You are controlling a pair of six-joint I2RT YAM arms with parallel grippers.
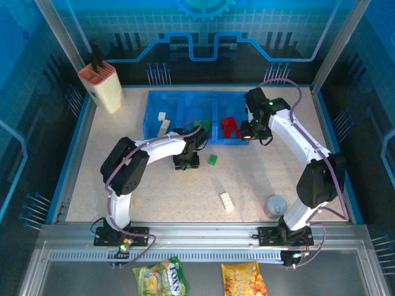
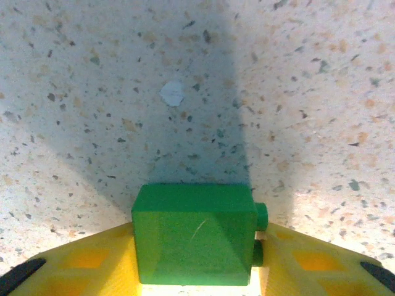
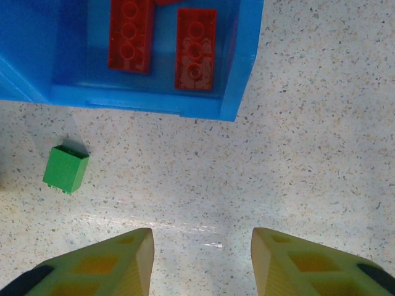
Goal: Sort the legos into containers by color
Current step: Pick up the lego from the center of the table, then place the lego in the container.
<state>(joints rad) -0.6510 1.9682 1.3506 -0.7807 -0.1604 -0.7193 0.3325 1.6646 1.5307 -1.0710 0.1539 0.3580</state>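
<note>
Plastic of this kind looks rigid, light and smooth-sided, so the green brick [image 2: 194,237] between the left fingers should neither bend nor crush, though it could pivot or slip if pinched off-centre; its flat opposite faces are the place to take it. The left gripper [image 2: 197,231] is around it, yellow fingers [image 2: 80,265] part-open and not yet closed on it, with the studs facing right; the brick rests on the speckled table [image 2: 278,92]. In the overhead view this gripper is just near of the middle of the blue tray [image 1: 185,94].

The right gripper [image 3: 202,237] hangs released and empty over bare table, just near of the tray's right-hand compartment. A loose green brick [image 3: 65,168] lies to its left, near the tray but apart from its wall; a cream brick [image 1: 226,201] lies on the near part of the table, well apart from the tray and left of the grey cup [image 1: 276,205].

The tray's three compartments are already sorted by colour: cream bricks [image 1: 162,123] in the left one; green bricks [image 1: 202,125] in the middle; red bricks [image 3: 129,34] in the right, at least two lying flat with studs up. The brick between the left fingers therefore belongs in the middle compartment, a short carry to the far side.
</note>
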